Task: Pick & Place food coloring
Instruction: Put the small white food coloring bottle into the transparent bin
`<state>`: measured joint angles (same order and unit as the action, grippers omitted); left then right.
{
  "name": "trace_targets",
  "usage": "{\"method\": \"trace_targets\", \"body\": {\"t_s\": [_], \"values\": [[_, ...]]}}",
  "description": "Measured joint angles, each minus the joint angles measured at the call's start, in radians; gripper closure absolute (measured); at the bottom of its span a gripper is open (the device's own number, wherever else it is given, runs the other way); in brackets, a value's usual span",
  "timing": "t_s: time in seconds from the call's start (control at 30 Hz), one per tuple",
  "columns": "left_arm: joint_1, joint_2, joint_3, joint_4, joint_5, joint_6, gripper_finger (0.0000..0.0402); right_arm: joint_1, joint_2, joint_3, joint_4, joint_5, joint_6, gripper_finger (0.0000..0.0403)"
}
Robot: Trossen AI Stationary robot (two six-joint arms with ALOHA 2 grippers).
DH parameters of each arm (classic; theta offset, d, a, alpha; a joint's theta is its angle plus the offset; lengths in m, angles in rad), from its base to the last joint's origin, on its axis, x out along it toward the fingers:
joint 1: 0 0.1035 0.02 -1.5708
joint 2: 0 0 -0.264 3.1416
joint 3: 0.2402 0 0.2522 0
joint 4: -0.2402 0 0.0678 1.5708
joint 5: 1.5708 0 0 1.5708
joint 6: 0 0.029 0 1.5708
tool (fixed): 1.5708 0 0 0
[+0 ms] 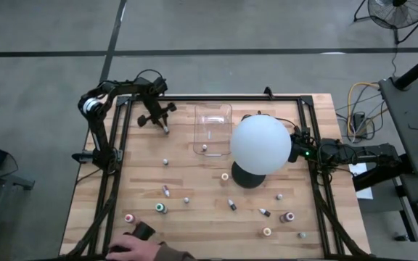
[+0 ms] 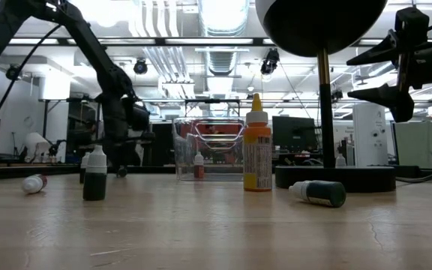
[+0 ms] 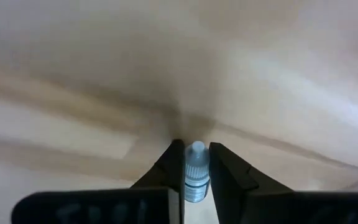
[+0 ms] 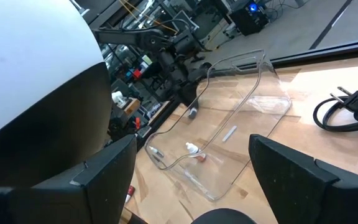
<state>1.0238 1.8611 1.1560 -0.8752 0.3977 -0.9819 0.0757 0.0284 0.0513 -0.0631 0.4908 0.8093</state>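
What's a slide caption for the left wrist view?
Left gripper shut on a small clear vial just above the wooden table.

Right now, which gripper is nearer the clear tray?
Left. The left gripper, shut on a small clear bottle, sits just off the clear tray's left wall. The right gripper waits open on the tray's other side, past the white globe.

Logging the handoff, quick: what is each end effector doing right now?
Left end effector: closed on a small clear bottle.
Right end effector: open, holding nothing, beside the white globe.
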Motion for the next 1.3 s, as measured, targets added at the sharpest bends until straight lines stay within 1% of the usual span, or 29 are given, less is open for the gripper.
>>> {"method": "trace_targets", "body": {"t_s": [0.4,0.77,0.97,1.07,1.3], "values": [[-0.054,-0.132,0.12,-0.019,0.013,0.147,0.0377,0.0,0.0,0.0,0.0,-0.001,0.0,0.0101],[-0.152,-0.296,0.279,-0.043,0.02,0.304,0.0377,0.0,0.0,0.0,0.0,0.0,0.0,0.0101],[-0.223,-0.384,0.368,-0.074,0.022,0.404,0.0377,0.0,0.0,0.0,0.0,0.0,0.0,0.0101],[-0.263,-0.427,0.39,-0.099,0.024,0.461,0.0378,0.0,0.0,0.0,0.0,0.0,0.0,0.0101],[-0.35,-0.542,0.389,-0.137,0.019,0.588,0.0378,0.0,0.0,0.0,0.0,0.0,0.0,0.0101]]}}
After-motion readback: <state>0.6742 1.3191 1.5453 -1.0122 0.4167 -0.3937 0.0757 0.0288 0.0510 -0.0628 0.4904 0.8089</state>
